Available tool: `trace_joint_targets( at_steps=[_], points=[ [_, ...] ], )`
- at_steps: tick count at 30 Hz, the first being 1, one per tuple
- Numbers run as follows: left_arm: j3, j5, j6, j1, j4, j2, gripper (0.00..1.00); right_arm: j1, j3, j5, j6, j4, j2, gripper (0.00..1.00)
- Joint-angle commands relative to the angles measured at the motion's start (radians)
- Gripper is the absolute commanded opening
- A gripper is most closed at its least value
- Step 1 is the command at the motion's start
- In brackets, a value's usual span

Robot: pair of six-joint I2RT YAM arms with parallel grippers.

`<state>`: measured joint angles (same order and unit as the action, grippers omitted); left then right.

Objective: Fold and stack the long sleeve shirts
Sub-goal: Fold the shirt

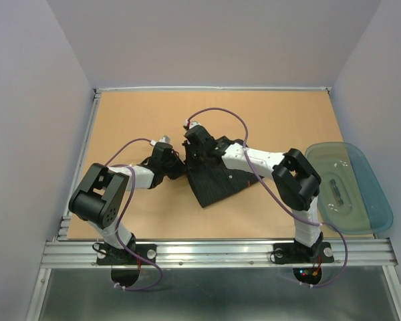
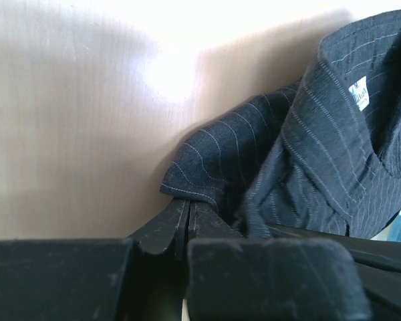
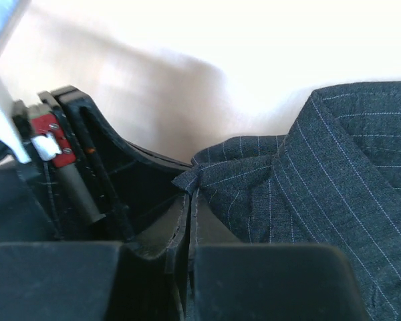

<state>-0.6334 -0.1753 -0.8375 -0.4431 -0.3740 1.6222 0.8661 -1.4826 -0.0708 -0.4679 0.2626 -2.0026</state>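
Jaws on both grippers are pressed together on cloth: the left gripper [image 2: 187,212] pinches a fold of the shirt [image 1: 218,182] below its collar, and the right gripper [image 3: 189,199] nips a corner. The 2 grips sit close together at the shirt's far-left end. The shirt, apparently part-folded, trails near-right across the table [image 1: 281,117].

Black shirt [image 3: 334,187] cut off at right and bottom frame edges; collar label [image 2: 358,93] upper right, print too blurred to read.
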Motion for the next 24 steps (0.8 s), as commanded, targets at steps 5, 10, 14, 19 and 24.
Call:
trace_joint_targets(
  at_steps=[5, 10, 14, 19, 24],
  points=[
    [0.040, 0.013, 0.000, -0.002, 0.038, -0.022, 0.04, 0.013, 0.013, 0.042, -0.037, -0.109, 0.021, 0.01],
    [0.054, 0.040, -0.003, 0.007, 0.084, -0.059, 0.08, 0.011, 0.036, 0.028, -0.041, -0.118, 0.030, 0.25],
    [0.072, 0.094, 0.001, 0.030, 0.145, -0.159, 0.24, 0.011, 0.036, -0.001, -0.012, -0.118, 0.096, 0.35],
    [0.110, 0.140, 0.014, 0.076, 0.242, -0.284, 0.48, -0.007, 0.070, -0.056, 0.038, -0.115, 0.198, 0.46],
    [0.110, 0.151, 0.054, 0.095, 0.326, -0.459, 0.66, -0.100, 0.191, -0.064, 0.041, -0.112, 0.346, 0.57]
  ],
)
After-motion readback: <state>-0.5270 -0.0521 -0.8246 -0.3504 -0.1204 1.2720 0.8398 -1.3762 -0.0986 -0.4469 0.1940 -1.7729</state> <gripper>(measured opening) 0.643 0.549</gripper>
